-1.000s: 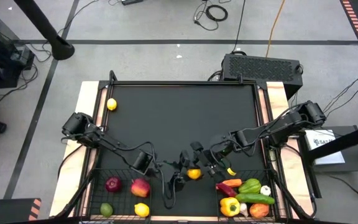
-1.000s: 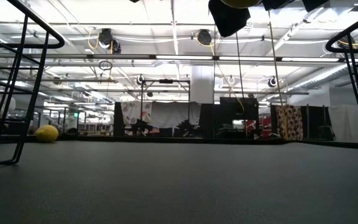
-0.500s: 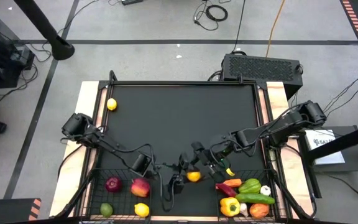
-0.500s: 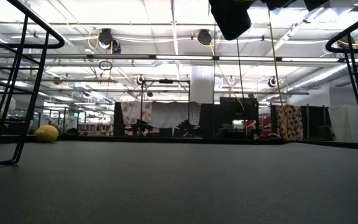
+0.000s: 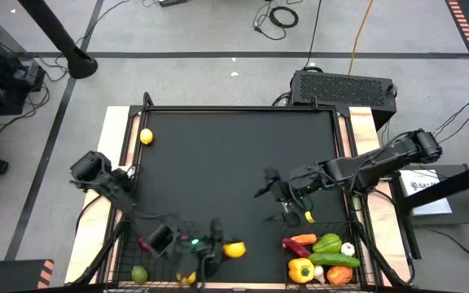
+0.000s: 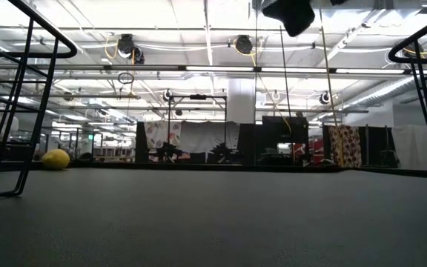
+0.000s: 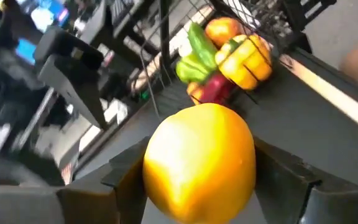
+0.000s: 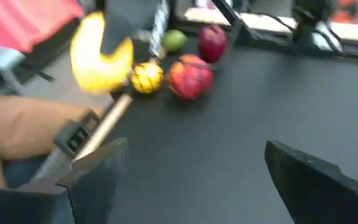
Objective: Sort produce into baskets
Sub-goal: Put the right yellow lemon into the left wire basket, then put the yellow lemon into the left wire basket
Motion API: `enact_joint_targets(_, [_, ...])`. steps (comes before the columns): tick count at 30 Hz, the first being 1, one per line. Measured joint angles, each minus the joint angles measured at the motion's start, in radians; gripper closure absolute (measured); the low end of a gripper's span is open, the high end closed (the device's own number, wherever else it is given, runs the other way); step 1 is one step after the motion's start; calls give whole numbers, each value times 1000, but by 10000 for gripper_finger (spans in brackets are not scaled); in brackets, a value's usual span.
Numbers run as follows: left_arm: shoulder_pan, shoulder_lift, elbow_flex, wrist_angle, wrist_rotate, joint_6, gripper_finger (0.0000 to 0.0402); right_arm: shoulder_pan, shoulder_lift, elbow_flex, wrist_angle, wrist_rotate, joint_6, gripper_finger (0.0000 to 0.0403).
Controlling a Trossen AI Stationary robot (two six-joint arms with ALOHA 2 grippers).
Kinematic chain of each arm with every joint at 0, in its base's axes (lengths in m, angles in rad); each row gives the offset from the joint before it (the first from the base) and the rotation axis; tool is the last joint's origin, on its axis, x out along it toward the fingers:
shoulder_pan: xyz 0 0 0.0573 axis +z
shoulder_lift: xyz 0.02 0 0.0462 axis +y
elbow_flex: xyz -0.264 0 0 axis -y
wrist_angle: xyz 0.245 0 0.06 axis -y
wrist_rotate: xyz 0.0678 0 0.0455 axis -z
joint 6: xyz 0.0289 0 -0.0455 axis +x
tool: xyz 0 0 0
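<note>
Beside the left basket [image 5: 124, 248], at its inner edge, the left end effector [image 5: 222, 249] is clamped on an orange; the left wrist view shows both fingers [image 7: 126, 174] pressed against the fruit. The arm's own links overlie that basket, covering most of its fruit; only a lime [image 5: 139, 274] shows clearly. On the orange's other side, the right basket [image 5: 357, 244] holds peppers [image 5: 301, 269], a cucumber [image 5: 332, 260], garlic [image 5: 348, 249] and a carrot [image 5: 304, 239]. The right end effector [image 5: 277, 189] hangs above the bare tabletop [image 5: 234, 155], beyond the right basket, fingers spread wide and empty. A lemon [image 5: 146, 137] lies far off near the tabletop's far left corner. Only the right wrist view shows the apple [image 8: 190, 77] and onion [image 8: 212, 42].
</note>
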Motion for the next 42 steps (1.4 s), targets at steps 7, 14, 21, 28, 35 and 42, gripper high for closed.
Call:
enact_joint_targets(7, [-181, -74, -1, -228, -273, -319, 162, 2, -47, 0, -129, 32, 6, 34])
enact_joint_targets(14, [-314, -126, 0, -643, -399, -822, 162, 2, -47, 0, -131, 33, 0, 34])
enact_joint_targets(21, [-339, -126, 0, -1033, -96, -1445, 162, 2, -46, 0, -132, 33, -3, 34])
enact_joint_targets(28, [-342, -125, -20, -1202, 94, -1821, 143, 2, -46, 0, -132, 33, -19, 34])
enact_joint_targets(35, [-350, -124, -46, -1194, 155, -1849, 74, 2, -46, 0, -134, 33, -15, 34])
enact_joint_targets(42, [-262, -124, -4, -1269, 141, -1823, 65, 2, -46, 0, -140, 32, -25, 34])
